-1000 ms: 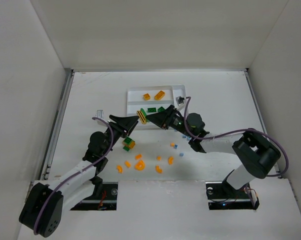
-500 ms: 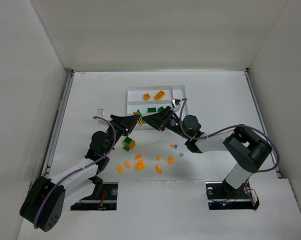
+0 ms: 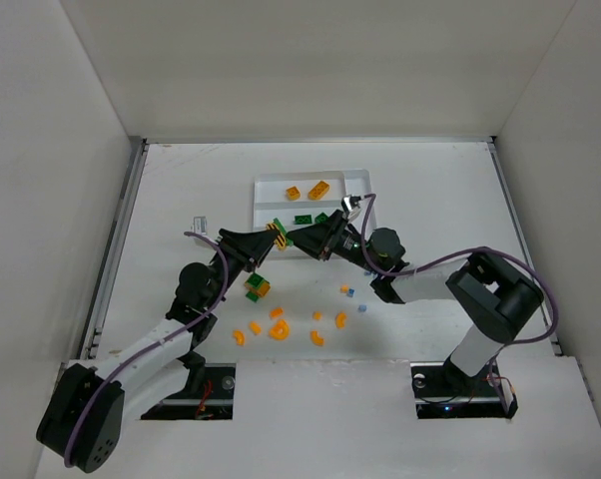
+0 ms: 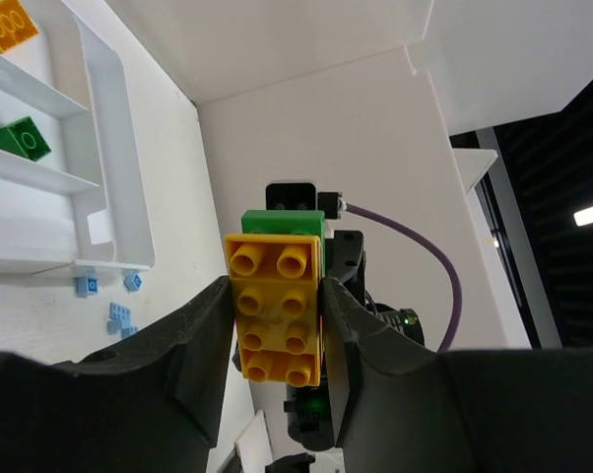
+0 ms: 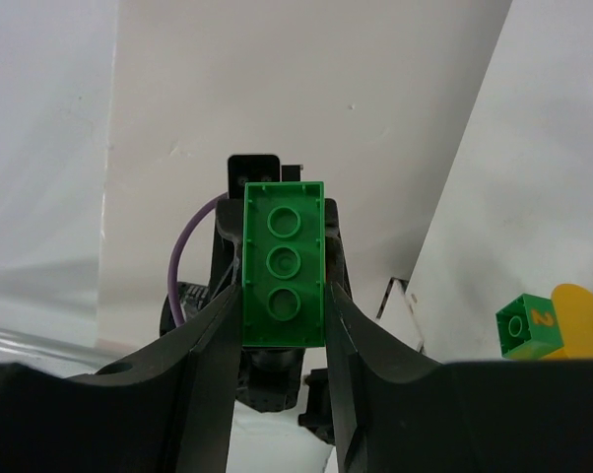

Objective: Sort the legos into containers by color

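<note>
- The left end effector [image 4: 275, 298] is clamped on a yellow brick [image 4: 274, 325], and the right end effector [image 5: 284, 301] on a green brick [image 5: 283, 261].
- The two bricks sit face to face, held above the near edge of the white tray [image 3: 352, 181].
- In the tray, amber bricks [image 3: 318, 188] lie in the far slot and green ones [image 3: 302, 219] in the middle slot.
- On the bench [image 3: 430, 200], near the arms, lie orange bits [image 3: 278, 327], pale blue pieces [image 3: 348, 291] and a green-and-yellow stack [image 3: 255, 287].

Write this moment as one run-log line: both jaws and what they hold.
left jaws: shut on yellow brick | right jaws: shut on green brick | bricks: stuck together
</note>
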`<state>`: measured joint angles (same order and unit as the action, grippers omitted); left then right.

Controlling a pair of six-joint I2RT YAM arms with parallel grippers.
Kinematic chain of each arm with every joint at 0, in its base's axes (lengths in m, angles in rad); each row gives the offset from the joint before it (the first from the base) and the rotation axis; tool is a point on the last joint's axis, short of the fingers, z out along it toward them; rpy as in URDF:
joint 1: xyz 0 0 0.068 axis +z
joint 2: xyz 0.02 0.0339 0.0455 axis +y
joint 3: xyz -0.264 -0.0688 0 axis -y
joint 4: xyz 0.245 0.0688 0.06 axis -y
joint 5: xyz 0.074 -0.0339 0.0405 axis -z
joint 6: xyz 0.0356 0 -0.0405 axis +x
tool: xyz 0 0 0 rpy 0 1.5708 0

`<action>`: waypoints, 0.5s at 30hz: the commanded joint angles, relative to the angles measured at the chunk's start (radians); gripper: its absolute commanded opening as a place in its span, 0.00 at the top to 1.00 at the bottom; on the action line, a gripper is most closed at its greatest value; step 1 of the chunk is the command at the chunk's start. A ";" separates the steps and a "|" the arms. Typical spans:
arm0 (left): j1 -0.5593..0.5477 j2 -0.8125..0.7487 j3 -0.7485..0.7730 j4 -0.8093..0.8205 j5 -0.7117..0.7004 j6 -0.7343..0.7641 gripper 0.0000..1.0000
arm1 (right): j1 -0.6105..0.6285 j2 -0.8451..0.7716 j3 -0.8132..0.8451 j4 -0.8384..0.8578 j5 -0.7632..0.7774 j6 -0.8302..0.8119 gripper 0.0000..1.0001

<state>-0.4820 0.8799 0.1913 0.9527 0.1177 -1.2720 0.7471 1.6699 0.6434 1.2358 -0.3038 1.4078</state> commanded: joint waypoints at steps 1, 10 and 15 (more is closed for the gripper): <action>0.032 -0.041 0.027 0.023 -0.004 0.039 0.93 | -0.058 -0.062 0.007 0.084 0.005 0.019 0.63; 0.050 -0.035 0.022 0.026 0.025 0.034 0.95 | -0.085 -0.110 0.012 0.001 -0.011 -0.023 0.63; 0.043 -0.048 0.028 0.026 0.033 0.039 0.98 | -0.085 -0.114 0.016 0.007 -0.012 -0.010 0.63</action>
<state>-0.4648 0.8543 0.1921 0.9497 0.2024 -1.2762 0.7136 1.6104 0.6422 1.1736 -0.3779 1.3872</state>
